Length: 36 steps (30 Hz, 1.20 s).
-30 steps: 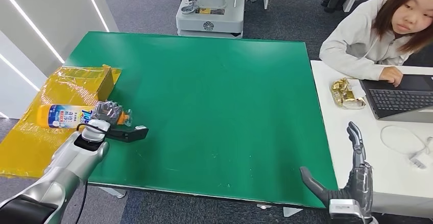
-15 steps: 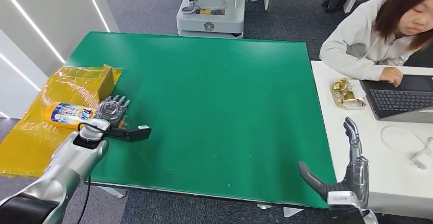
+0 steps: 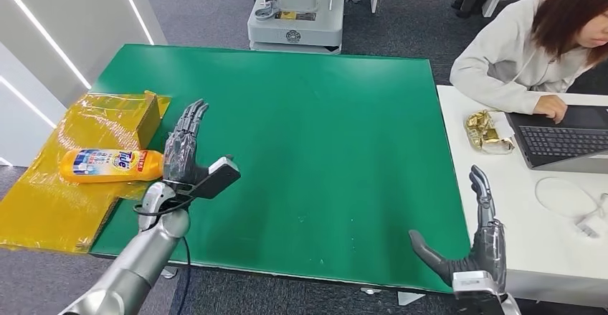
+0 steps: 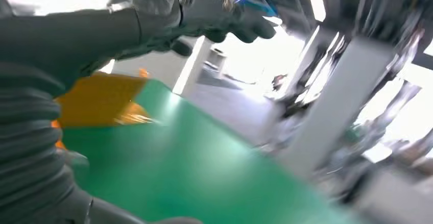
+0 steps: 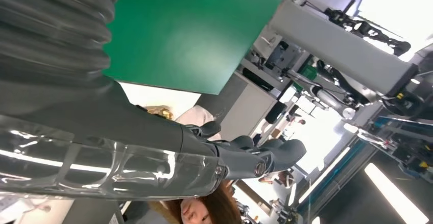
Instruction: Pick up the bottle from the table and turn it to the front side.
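Grey fingers [image 3: 188,121] of the left hand [image 3: 185,151] stand straight and spread, holding nothing, raised just beside the bottle [image 3: 111,165] with the thumb jutting toward the middle of the table [image 3: 308,150]. Across at the table's near right corner, the right hand [image 3: 469,247] is likewise opened flat with its fingers up and empty.

That bottle lies on its side on the yellow wrapped sheet [image 3: 50,207] at the table's left edge, orange body with its printed label facing up, the cap end pointing toward the left hand. A wrapped cardboard box [image 3: 147,110] sits just behind it.

By its look it is a light plastic squeeze bottle: smooth, somewhat slippery, and likely to give a little under pressure. The glossy film beneath could let it slide or roll when nudged. A wrap around the middle of the body, over the label, seems the surest hold; the narrower cap end offers less surface.

A person [image 3: 530,49] works at a laptop [image 3: 563,139] on the white desk beyond the table's right edge.
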Each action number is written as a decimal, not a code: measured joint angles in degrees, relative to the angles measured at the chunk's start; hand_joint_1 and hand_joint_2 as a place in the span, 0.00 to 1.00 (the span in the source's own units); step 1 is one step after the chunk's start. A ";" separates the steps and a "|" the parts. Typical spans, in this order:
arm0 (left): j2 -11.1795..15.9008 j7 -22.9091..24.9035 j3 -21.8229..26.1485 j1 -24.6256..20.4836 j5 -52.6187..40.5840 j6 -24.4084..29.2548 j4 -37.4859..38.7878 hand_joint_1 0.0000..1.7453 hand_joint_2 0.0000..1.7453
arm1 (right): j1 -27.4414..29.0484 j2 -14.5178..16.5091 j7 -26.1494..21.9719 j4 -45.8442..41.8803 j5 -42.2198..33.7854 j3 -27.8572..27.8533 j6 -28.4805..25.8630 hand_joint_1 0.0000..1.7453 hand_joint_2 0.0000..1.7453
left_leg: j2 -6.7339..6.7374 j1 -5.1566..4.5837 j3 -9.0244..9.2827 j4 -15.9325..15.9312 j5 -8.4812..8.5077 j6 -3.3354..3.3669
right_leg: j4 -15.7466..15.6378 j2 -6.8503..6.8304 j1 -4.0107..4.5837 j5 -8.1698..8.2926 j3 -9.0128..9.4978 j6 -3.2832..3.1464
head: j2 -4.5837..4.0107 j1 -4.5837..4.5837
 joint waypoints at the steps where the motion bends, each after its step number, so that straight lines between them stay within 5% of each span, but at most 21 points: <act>1: -0.96 -0.79 0.04 0.93 2.28 0.03 -2.24 0.00 1.00 | -0.01 0.00 -0.29 0.20 -0.40 0.35 -0.21 0.00 1.00 | -0.01 0.00 -0.01 0.00 0.00 0.00 | 0.00 -0.01 0.00 -0.01 0.01 0.01 | 0.00 0.01; 13: -8.29 -5.98 -0.79 7.58 15.59 -2.11 -17.92 0.00 1.00 | 0.47 0.81 -2.11 2.84 -4.43 3.18 -2.58 0.00 1.00 | 0.00 0.01 0.00 -0.01 0.00 0.00 | 0.00 -0.01 0.01 0.00 0.00 0.00 | 0.00 0.01; 18: -9.12 -1.91 -3.29 9.41 19.56 -8.90 -20.63 0.00 1.00 | 1.72 2.23 -2.02 2.29 -8.97 3.31 -1.41 0.00 1.00 | 0.01 0.01 0.00 -0.02 -0.01 0.00 | 0.00 0.01 0.01 -0.01 -0.01 0.01 | 0.00 0.00; 23: -9.40 -1.85 -4.31 10.19 21.14 -10.34 -20.99 0.00 1.00 | 2.60 2.92 -2.21 1.89 -10.18 3.51 -1.46 0.00 1.00 | 0.02 0.01 0.00 -0.02 -0.01 0.00 | 0.00 0.00 0.01 -0.01 -0.01 0.01 | 0.00 0.01; 30: -9.41 -1.75 -6.18 12.47 31.72 -22.91 -21.00 0.00 1.00 | 5.28 5.57 -2.57 0.01 -14.89 5.30 -4.21 0.00 1.00 | 0.02 0.02 0.00 -0.03 -0.01 -0.01 | 0.01 0.01 0.01 -0.02 -0.02 0.01 | 0.00 -0.01; 36: -9.91 -0.50 -7.85 13.64 34.50 -27.04 -21.30 0.00 1.00 | 6.86 7.89 -1.65 -1.89 -15.08 6.89 -5.55 0.00 1.00 | 0.02 0.02 0.00 -0.05 -0.07 -0.05 | 0.00 0.02 0.01 -0.03 -0.02 0.01 | 0.00 0.00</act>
